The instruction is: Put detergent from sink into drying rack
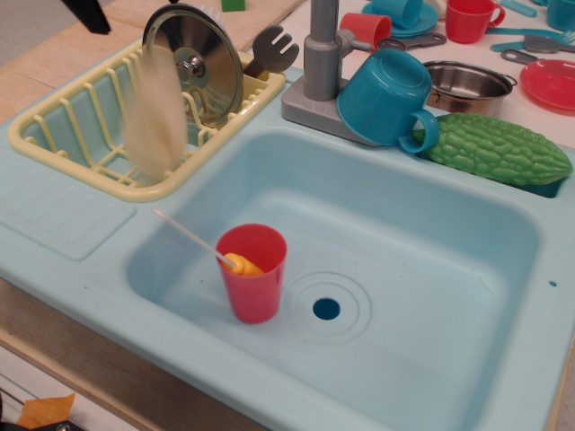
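Note:
The cream detergent bottle [154, 112] shows as a motion-blurred streak, upright over the near right part of the pale yellow drying rack [54, 112], free of any grip. Only a black tip of my gripper [90, 13] shows at the top left edge, above and left of the bottle and apart from it. The light blue sink [422, 224] holds a red cup [254, 274] with a yellow-tipped stick in it, next to the dark blue drain [326, 309].
A steel pot lid [196, 61] and a dark fork [272, 47] stand in the rack's back. The grey faucet [321, 49], a tipped blue cup [386, 97] and a green bitter gourd [496, 148] line the sink's far rim. Red and blue dishes lie behind.

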You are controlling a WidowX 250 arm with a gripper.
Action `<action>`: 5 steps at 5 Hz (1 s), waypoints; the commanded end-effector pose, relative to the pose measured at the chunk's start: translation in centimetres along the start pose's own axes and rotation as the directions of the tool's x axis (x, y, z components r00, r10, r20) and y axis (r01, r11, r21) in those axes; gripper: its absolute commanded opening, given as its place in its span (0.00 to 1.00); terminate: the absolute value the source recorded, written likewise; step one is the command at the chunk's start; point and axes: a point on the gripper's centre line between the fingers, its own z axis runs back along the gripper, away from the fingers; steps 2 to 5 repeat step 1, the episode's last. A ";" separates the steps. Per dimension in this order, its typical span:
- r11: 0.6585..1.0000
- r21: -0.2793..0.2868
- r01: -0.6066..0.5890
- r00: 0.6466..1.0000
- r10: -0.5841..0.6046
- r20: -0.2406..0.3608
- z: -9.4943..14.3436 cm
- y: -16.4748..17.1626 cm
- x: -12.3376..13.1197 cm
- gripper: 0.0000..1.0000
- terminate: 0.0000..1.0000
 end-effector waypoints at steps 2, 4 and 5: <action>1.000 -0.013 0.001 1.000 -0.001 0.017 0.5 -0.1 0.2 1.00 1.00; 1.000 -0.013 0.001 1.000 -0.001 0.017 0.5 -0.1 0.2 1.00 1.00; 1.000 -0.013 0.001 1.000 -0.001 0.017 0.5 -0.1 0.2 1.00 1.00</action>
